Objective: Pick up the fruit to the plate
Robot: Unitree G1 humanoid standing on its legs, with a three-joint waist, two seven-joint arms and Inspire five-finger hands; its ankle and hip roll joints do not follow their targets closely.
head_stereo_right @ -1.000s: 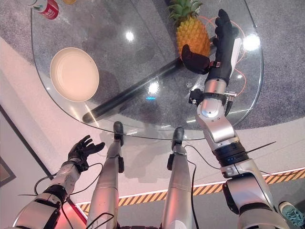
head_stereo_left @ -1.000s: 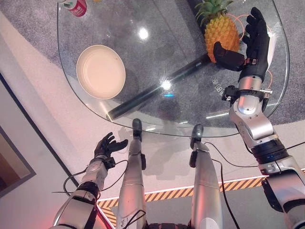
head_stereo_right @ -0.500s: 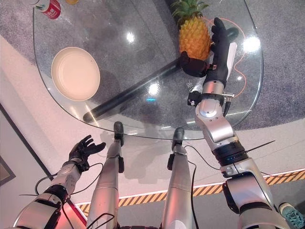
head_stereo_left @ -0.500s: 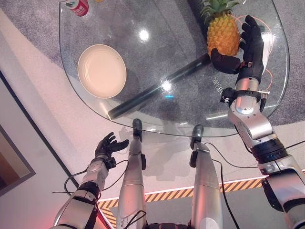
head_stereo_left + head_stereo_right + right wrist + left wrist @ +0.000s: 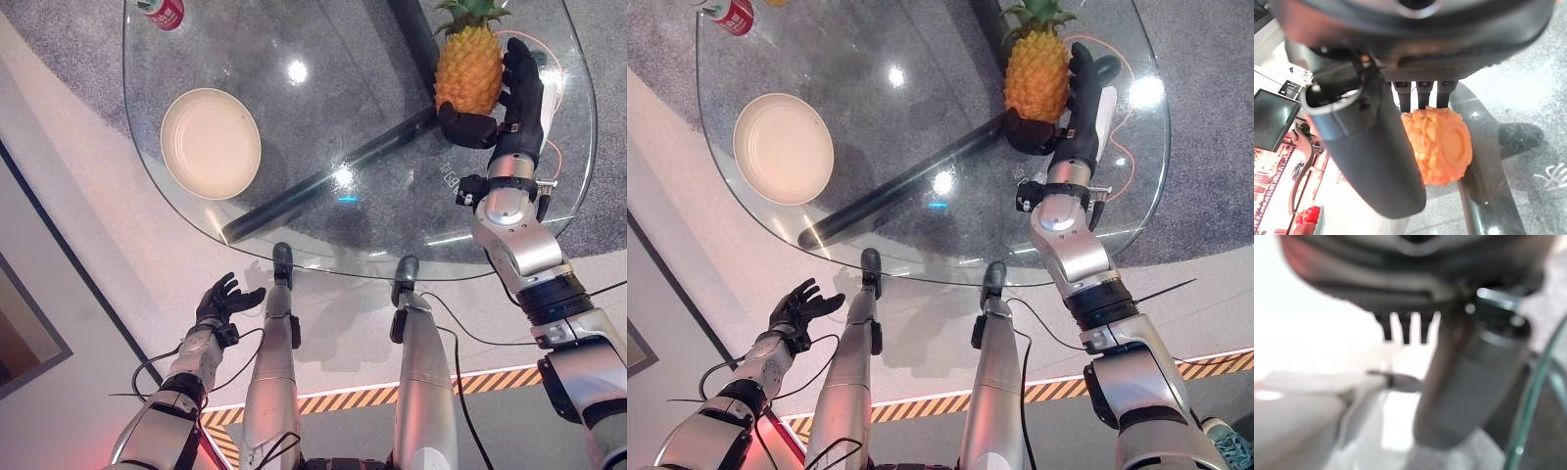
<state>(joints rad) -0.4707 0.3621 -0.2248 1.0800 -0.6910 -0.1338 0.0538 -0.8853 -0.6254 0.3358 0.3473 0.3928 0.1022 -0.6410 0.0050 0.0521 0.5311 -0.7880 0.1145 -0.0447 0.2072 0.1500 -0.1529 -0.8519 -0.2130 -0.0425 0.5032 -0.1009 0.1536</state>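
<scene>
Pineapple [image 5: 470, 69]: seen at the far right part of the glass table [image 5: 323, 117], lying on its side, with its green crown pointing away from the robot.
Right hand [image 5: 505, 103]: placed around the pineapple; the straight fingers [image 5: 519, 73] are laid along the fruit's right side and the thumb [image 5: 466, 127] is curled under its near end, but the hand is still open, not yet gripping the fruit. In the right wrist view the orange body of the pineapple [image 5: 1440, 144] is seen just past the thumb [image 5: 1369, 161] and the fingers.
Plate [image 5: 211, 144]: a pale round plate is set on the left part of the table, well apart from the pineapple, with nothing on it.
Can [image 5: 162, 12]: a red can is seen at the far left edge of the table, beyond the plate.
Left hand [image 5: 223, 299]: held low beside the robot, off the table and below its near edge, with the fingers loosely spread and nothing held.
Table leg [image 5: 323, 181]: a dark bar is seen through the glass, running slantwise between plate and pineapple.
</scene>
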